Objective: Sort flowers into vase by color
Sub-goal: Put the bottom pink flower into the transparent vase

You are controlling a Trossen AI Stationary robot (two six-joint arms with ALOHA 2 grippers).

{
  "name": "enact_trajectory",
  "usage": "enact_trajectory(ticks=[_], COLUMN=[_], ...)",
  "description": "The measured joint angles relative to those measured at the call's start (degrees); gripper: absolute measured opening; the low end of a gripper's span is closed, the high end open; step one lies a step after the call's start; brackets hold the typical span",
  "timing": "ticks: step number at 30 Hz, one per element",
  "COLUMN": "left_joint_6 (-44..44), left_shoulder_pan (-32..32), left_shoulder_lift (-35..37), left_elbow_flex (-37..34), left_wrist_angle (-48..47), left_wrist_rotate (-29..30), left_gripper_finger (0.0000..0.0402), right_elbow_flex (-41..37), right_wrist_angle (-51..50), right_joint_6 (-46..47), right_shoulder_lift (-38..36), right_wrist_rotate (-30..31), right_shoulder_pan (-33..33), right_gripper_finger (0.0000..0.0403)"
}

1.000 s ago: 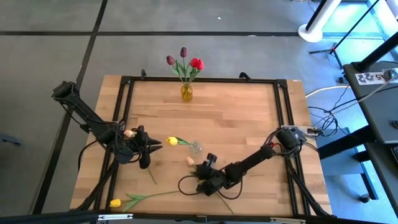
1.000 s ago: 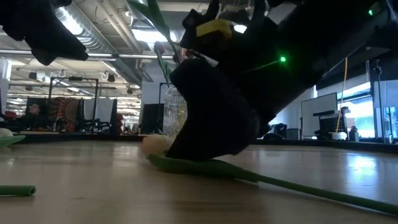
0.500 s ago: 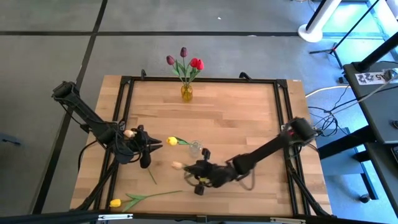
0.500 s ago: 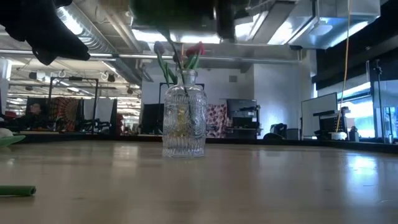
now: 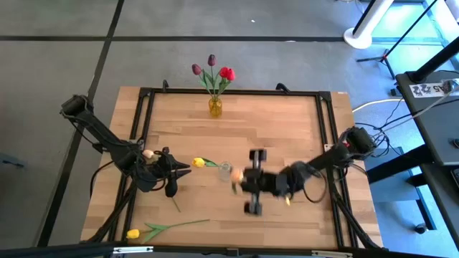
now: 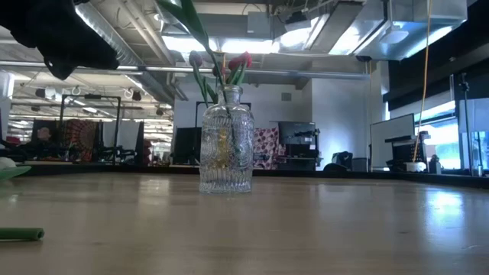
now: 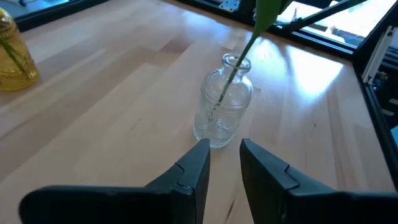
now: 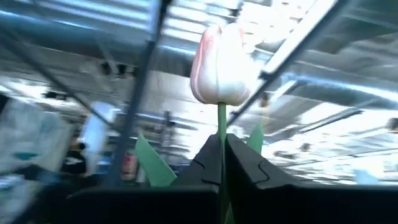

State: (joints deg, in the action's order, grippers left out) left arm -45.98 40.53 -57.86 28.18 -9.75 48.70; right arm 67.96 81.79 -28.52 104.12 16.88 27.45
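Observation:
A clear glass vase [image 5: 225, 170] [image 6: 225, 145] [image 7: 222, 102] stands mid-table with a yellow tulip [image 5: 199, 163] in it, head leaning toward the left. My left gripper [image 5: 176, 170] [image 7: 225, 152] waits open just left of this vase. My right gripper [image 5: 247, 180] [image 8: 222, 149], blurred in the high view, is raised right of the vase and shut on a pale peach tulip [image 8: 221, 62] [image 5: 235, 174]. A yellow glass vase [image 5: 215, 106] [image 7: 12, 53] at the far edge holds red and dark purple tulips [image 5: 214, 70]. Another yellow tulip [image 5: 133, 233] lies flat by the near edge. My right gripper pinches the peach tulip's thin green stem [image 8: 222, 134] between its two fingers, a short way below the head. The fingers point upward with the stem running along them. The head stands upright above the fingertips, lifted clear of the table.
A black frame [image 5: 147, 129] runs around the wooden table. A short green stem piece [image 5: 176, 204] [image 6: 19, 234] lies near the left gripper. The lying yellow tulip's stem [image 5: 179, 224] stretches along the near edge. Bare wood spans the table's far right part [image 5: 287, 129].
My right gripper has risen from the table near the near edge, carrying the peach tulip up off the wood, and has swung toward the right side of the clear vase. It has tipped so its fingers point upward. In the low view it has left the picture.

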Motion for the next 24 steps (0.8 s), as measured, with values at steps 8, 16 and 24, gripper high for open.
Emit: enact_trajectory(ticks=[8, 16, 24], left_joint_6=[-0.2, -1.9, -7.8], left_shoulder_pan=[0.0, 0.0, -0.3], left_shoulder_lift=[-1.9, -1.9, -1.9], left_elbow_flex=[0.0, 0.0, 0.0], left_wrist_angle=[0.4, -0.1, -0.9], left_wrist_rotate=[0.0, -0.1, -10.3], left_gripper_finger=[0.0085, 0.0085, 0.0085], right_elbow_flex=[-4.5, -4.0, -5.2], right_wrist_angle=[7.8, 8.2, 6.5], right_joint_6=[14.4, 17.7, 16.3], right_shoulder_lift=[1.3, 4.9, 5.5], right_wrist_rotate=[-8.4, -10.0, -9.6], right_shoulder_pan=[-12.9, -16.0, -15.9], right_gripper_finger=[0.0003, 0.0003, 0.0007])
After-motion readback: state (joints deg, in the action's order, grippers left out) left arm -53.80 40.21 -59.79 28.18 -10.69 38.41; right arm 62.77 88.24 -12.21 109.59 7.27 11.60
